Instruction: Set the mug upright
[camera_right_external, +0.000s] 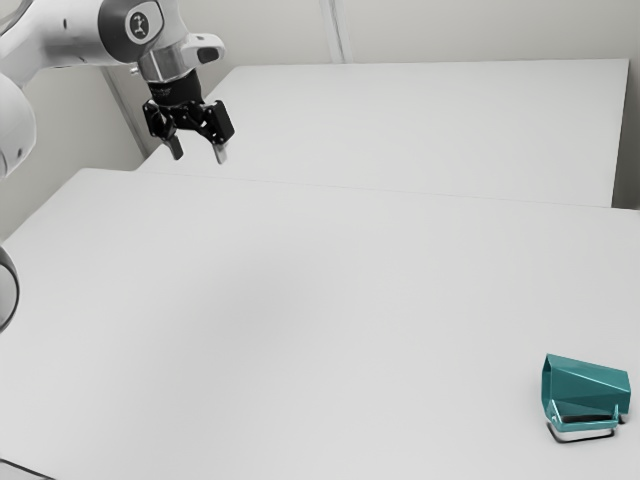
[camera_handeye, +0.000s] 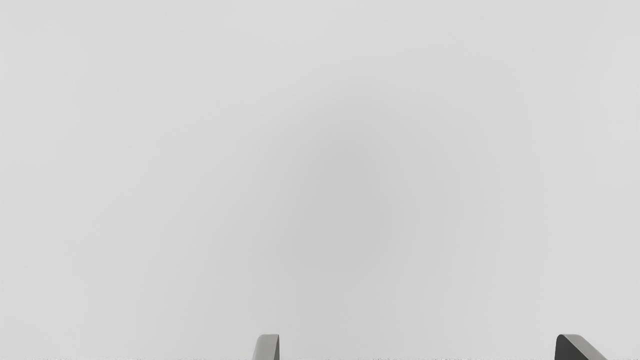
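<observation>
Glossy teal, faceted, handled mug (camera_right_external: 588, 388) lying on its side on the smooth white table (camera_right_external: 300, 300); black 2-finger gripper (camera_right_external: 199, 158), spread and empty, above the table. Uprighting remains.

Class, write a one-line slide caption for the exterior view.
A Franka arm holds its open gripper above a white table, away from a teal mug lying on its side.
</observation>
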